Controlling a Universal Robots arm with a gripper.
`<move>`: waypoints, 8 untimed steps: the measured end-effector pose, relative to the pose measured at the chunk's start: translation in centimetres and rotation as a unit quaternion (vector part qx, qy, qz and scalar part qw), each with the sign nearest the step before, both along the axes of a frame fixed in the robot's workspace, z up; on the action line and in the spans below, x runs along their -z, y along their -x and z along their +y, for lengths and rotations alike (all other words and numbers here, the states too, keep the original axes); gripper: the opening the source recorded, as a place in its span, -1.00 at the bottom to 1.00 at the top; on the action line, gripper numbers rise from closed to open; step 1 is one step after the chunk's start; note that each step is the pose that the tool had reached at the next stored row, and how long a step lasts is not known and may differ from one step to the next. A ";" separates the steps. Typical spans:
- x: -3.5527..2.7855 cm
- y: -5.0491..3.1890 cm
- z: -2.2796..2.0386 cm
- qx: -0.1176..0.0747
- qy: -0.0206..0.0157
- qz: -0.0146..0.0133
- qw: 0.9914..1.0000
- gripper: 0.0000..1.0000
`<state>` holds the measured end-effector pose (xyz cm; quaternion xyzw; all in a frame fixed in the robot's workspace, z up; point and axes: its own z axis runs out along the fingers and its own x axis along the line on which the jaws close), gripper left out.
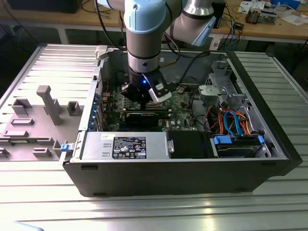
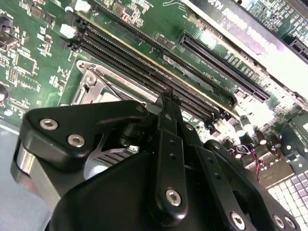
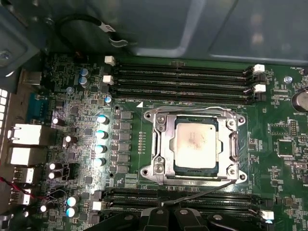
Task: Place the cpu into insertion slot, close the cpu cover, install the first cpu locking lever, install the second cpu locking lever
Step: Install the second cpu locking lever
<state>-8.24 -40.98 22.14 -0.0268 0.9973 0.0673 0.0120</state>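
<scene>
In the first wrist view the cpu (image 3: 195, 142), silver-grey with a smudged top, lies in the insertion slot (image 3: 195, 169). The cpu cover (image 3: 161, 144) is folded flat around it. One wire locking lever (image 3: 234, 149) runs along a side of the socket. A second locking lever (image 3: 202, 192) slants across the board, and its free end reaches my gripper (image 3: 171, 211). In the second wrist view the black fingers (image 2: 168, 144) meet at the gripper (image 2: 167, 100) tip, shut, over the memory slots (image 2: 144, 62) beside the socket's rim (image 2: 91, 79). They do not pinch the lever.
The arm reaches down into an open computer case (image 1: 192, 168), with the gripper (image 1: 144, 98) above a long black expansion card (image 1: 144, 117). A power supply (image 1: 125, 144), a drive bay (image 1: 238, 144) and orange and blue cables (image 1: 231, 120) crowd the near side. A grey fixture (image 1: 43, 106) stands on the exterior view's left.
</scene>
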 end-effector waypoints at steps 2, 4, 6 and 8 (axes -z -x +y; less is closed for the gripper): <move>-0.37 0.02 0.01 0.000 0.000 0.000 1.000 -0.79; -0.70 0.11 0.01 0.000 0.000 0.000 1.000 -0.79; -1.09 0.13 0.01 0.000 0.000 0.000 1.000 -0.79; -1.57 0.16 0.01 0.000 0.000 0.000 1.000 -0.79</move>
